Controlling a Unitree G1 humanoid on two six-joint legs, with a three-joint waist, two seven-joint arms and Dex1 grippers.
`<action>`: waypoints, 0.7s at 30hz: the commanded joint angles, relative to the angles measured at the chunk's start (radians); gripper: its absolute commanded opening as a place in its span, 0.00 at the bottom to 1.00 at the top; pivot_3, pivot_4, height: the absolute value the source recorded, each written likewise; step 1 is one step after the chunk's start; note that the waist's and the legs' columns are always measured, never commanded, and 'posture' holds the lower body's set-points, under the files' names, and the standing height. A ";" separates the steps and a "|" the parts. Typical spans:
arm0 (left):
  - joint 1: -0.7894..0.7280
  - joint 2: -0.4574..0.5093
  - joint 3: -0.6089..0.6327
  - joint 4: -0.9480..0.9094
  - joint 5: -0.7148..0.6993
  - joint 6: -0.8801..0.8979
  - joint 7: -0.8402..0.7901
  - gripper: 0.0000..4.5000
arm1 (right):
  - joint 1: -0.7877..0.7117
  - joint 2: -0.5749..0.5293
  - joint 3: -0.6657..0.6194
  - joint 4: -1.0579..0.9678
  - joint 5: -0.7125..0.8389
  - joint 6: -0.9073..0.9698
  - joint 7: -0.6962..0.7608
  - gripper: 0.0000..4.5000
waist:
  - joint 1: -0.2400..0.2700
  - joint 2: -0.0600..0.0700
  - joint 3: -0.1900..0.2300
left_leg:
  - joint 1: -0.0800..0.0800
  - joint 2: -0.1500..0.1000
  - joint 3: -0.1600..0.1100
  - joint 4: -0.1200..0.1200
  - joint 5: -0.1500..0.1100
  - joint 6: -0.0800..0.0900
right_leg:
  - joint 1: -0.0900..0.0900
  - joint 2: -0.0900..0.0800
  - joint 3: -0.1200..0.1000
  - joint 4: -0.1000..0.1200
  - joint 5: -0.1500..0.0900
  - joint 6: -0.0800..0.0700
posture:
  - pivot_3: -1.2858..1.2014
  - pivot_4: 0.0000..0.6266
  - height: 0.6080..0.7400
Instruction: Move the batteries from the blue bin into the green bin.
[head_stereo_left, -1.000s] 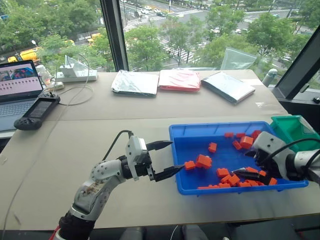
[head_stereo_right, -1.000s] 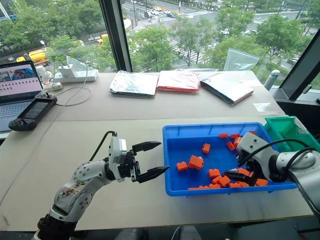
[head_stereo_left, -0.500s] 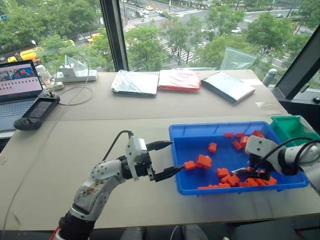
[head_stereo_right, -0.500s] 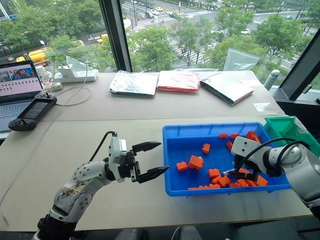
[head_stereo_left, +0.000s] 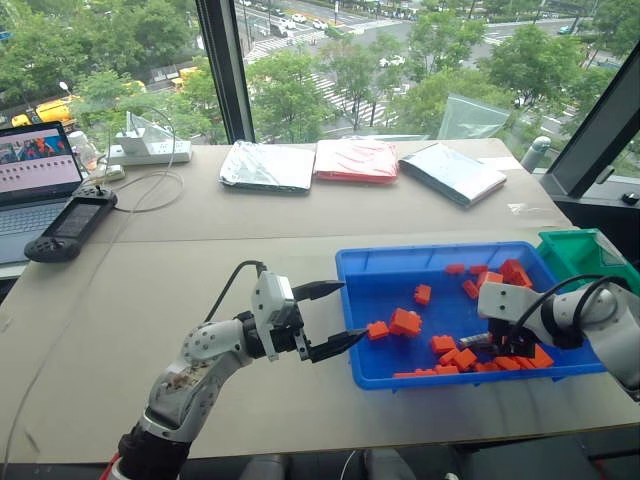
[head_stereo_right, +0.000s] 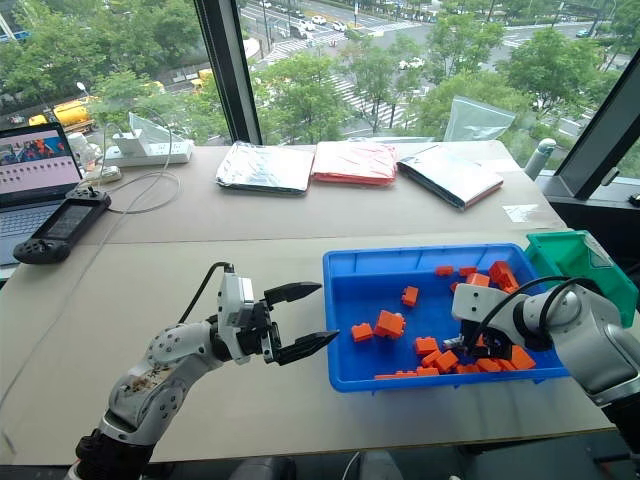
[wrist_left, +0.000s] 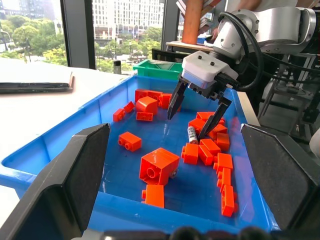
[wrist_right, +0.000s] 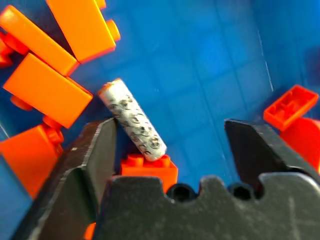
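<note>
Silvery-white, one of the batteries (wrist_right: 132, 119) is being straddled among orange bricks (wrist_left: 159, 165) at the near right of the blue bin (head_stereo_left: 366, 262) by the open right gripper (wrist_left: 196, 113), its long axis lying slantwise against one finger, while the farther left gripper (head_stereo_left: 328, 318) is being held open.

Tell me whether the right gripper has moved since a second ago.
Yes. The right gripper has shifted left along the blue bin's front rim, away from the green bin.
</note>
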 joint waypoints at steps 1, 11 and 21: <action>-0.011 -0.002 -0.004 -0.029 0.004 -0.006 0.001 1.00 | -0.002 0.015 -0.003 0.001 0.008 0.027 0.021 0.08 | 0.000 0.000 0.000 | 0.000 0.000 0.000 0.000 0.000 0.000 | 0.000 0.000 0.000 0.000 0.000 0.000 | 0.52 0.24 1.00; -0.008 0.003 -0.003 -0.032 0.004 -0.004 0.001 1.00 | 0.002 0.097 -0.170 -0.035 0.047 0.161 -0.138 0.06 | 0.000 0.000 0.000 | 0.000 0.000 0.000 0.000 0.000 0.000 | 0.000 0.000 0.000 0.000 0.000 0.000 | 0.52 0.24 1.00; -0.010 0.001 0.009 -0.023 -0.012 -0.010 -0.005 1.00 | -0.135 0.273 -0.520 -0.097 0.083 0.550 -0.526 0.06 | 0.001 0.001 0.000 | -0.001 0.000 -0.001 0.000 0.000 0.000 | -0.001 0.000 0.000 0.001 0.000 0.000 | 0.52 0.24 1.00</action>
